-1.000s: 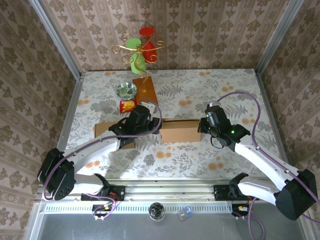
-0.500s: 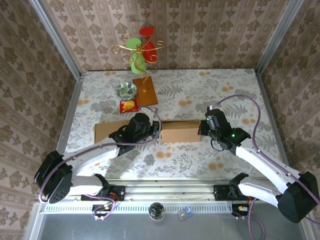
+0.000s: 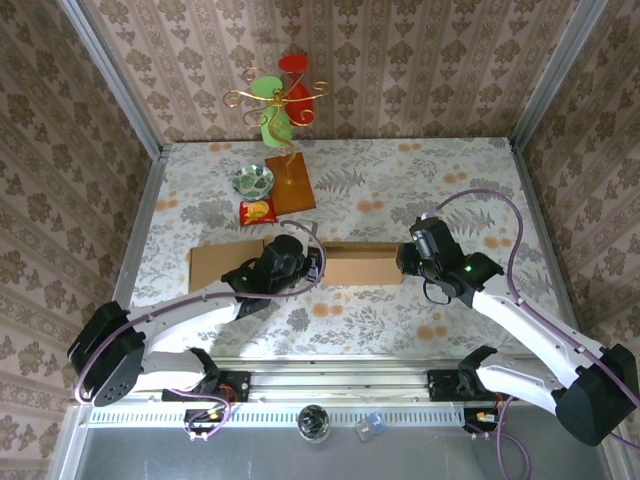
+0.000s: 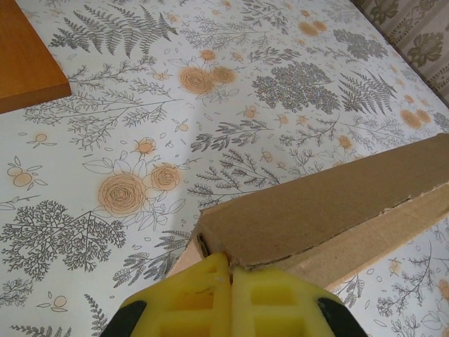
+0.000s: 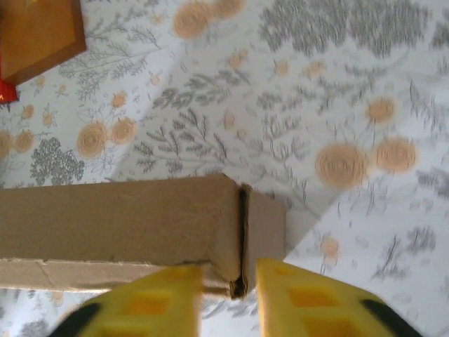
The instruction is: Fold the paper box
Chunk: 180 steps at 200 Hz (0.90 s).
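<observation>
A brown cardboard paper box [image 3: 355, 263], part-folded into a long low strip, lay across the mid table, w/ a flat panel running out to the left. It looked light, thin & fairly stiff. It should bend cleanly along its creases but crush or tear if pinched hard. Being so light, it would likely slide on the cloth unless one end was pinned. The best holds seemed to be the raised wall edges & end corners, not the flat middle.

The left gripper [image 4: 230, 274] had its yellow fingers pressed together, tips touching the left end of the raised wall, w/ nothing seen btwn them. The right gripper [image 5: 230, 281] sat at the box's right end, fingers apart & straddling the folded end corner. Whether they touched it couldn't be told.

Farther back & to the left were a wooden board [image 3: 290, 183], a small patterned bowl [image 3: 254, 181] & a red snack packet [image 3: 257, 210] just beyond the flat panel. A gold wire stand [image 3: 280, 95] w/ red & green discs stood at the board's far end. All lay apart from the box. The packet was nearest & might get nudged if the panel swung up & back. A floral tablecloth [image 3: 450, 180] covered the table.
</observation>
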Tool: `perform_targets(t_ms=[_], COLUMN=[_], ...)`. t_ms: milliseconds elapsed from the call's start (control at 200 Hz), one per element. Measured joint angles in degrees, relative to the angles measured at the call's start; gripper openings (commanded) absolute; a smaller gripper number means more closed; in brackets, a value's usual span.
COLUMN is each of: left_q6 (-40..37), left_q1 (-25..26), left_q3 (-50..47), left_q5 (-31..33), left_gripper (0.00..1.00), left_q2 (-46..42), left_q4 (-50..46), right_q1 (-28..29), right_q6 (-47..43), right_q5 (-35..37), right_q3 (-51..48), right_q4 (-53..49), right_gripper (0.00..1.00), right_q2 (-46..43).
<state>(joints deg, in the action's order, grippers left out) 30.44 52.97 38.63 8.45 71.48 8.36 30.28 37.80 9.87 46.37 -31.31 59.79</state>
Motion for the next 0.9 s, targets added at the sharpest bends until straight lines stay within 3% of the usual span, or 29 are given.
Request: perform_targets(t_ms=[165, 380, 545, 675, 900], left_q6=[0.0, 0.0, 0.0, 0.0, 0.0], left_q1=[0.4, 0.8, 1.1, 1.2, 1.5], left_q3=[0.0, 0.0, 0.0, 0.0, 0.0], left_q5=[0.7, 1.2, 1.9, 2.1, 2.3], left_gripper=[0.00, 0.00, 0.00, 0.00, 0.01], left_q2=[0.0, 0.0, 0.0, 0.0, 0.0], left_q4=[-0.2, -0.2, -0.3, -0.4, -0.4], right_q1=[-0.6, -3.7, -5.0, -5.4, -7.4], right_q6=[10.4, 31.4, 46.5, 53.0, 59.0], right_q5=[-6.1, -12.9, -15.5, -16.6, -16.6], right_q3=[1.4, 0.1, -4.2, -7.0, -11.3], right_q4=[-4.4, -2.2, 2.7, 5.4, 12.3], right_gripper=[0.59, 0.79, 0.81, 0.80, 0.59], right_q2=[-2.7, -11.3, -14.1, -12.9, -12.6])
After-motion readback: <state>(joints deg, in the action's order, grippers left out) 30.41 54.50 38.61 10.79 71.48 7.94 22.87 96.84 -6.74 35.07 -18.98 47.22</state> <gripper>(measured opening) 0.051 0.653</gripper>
